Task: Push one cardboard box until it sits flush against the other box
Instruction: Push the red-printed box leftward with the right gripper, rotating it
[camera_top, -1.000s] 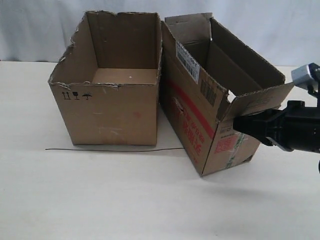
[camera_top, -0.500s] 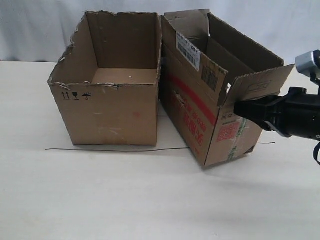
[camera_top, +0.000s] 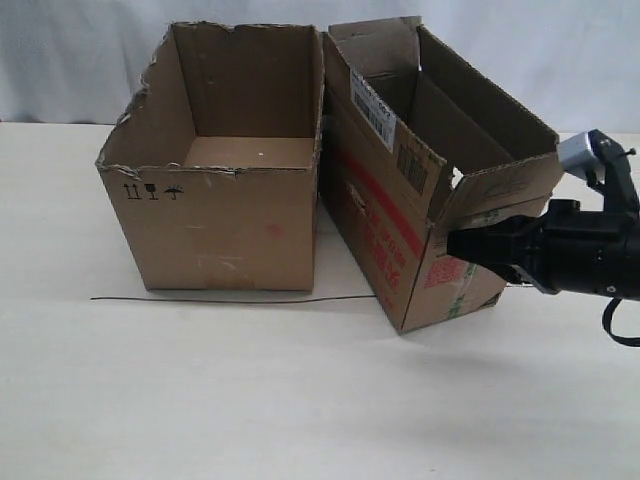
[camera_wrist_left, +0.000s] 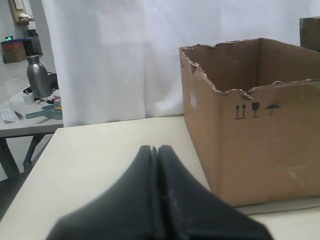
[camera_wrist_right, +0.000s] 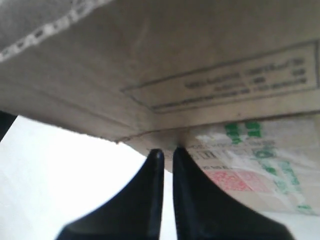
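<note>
- The table (camera_top: 250, 400) is pale and smooth; a thin dark line (camera_top: 200, 299) runs across it, along the front foot of the square box and up to the near corner of the narrow box
- The left gripper (camera_wrist_left: 156, 148) is matte black, its two fingers pressed together with nothing between them; it points over the table toward the square box, apart from it
- The right gripper (camera_top: 455, 243) comes in from the right, black, its fingers almost together with only a thin slit, holding nothing; its tip touches the near end of the narrow box, under the folded-out flap, beside the green tape
- The narrow box (camera_top: 385, 215) is long brown cardboard, open on top, with a red stripe, red print and white barcode labels; its floor is hidden by its walls
- It stands at an angle to the square box (camera_top: 230, 225): the far ends are just beside each other, the near ends are apart, a wedge of table between them
- The square box is plain brown with a ragged torn rim and small black symbols; inside, only bare cardboard floor shows
- Behind hangs a white curtain (camera_top: 80, 50)
</note>
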